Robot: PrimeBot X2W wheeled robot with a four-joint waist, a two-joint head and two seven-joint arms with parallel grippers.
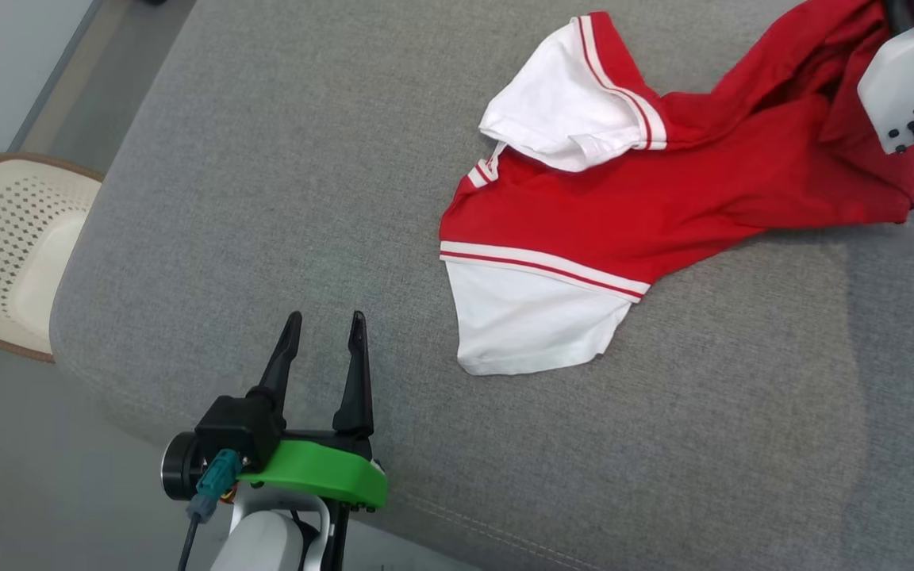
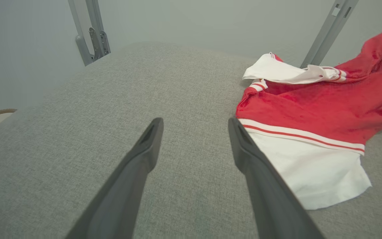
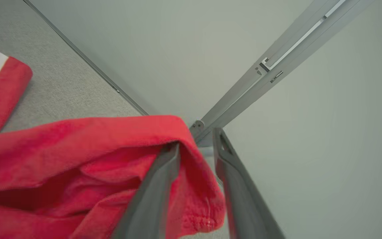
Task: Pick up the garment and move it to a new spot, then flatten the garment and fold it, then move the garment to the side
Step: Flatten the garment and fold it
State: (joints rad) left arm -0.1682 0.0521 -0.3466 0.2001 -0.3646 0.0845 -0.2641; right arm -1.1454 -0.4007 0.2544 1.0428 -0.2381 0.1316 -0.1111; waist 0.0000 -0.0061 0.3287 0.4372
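Garment (image 1: 663, 198): a red shirt with white sleeves and red-and-white striped bands, lying rumpled on the grey cloth-covered worktop (image 1: 266, 198), toward its far right part in the head view. One white sleeve lies flat and points at the near edge. The other is folded back over the red body. The red cloth runs on to the far right corner, where its end is lifted off the worktop at my right pincer (image 3: 196, 139). There my two fingers stand parted. A red fold is draped over one finger (image 3: 151, 192) and sags into the gap between the two. The cloth is not pressed from both sides.

My left pincer (image 1: 326, 319) hovers released, its fingers spread wide, above bare worktop near the near left edge and well apart from the shirt. A cream perforated basket (image 1: 5, 246) stands on the floor beside the worktop's left edge.
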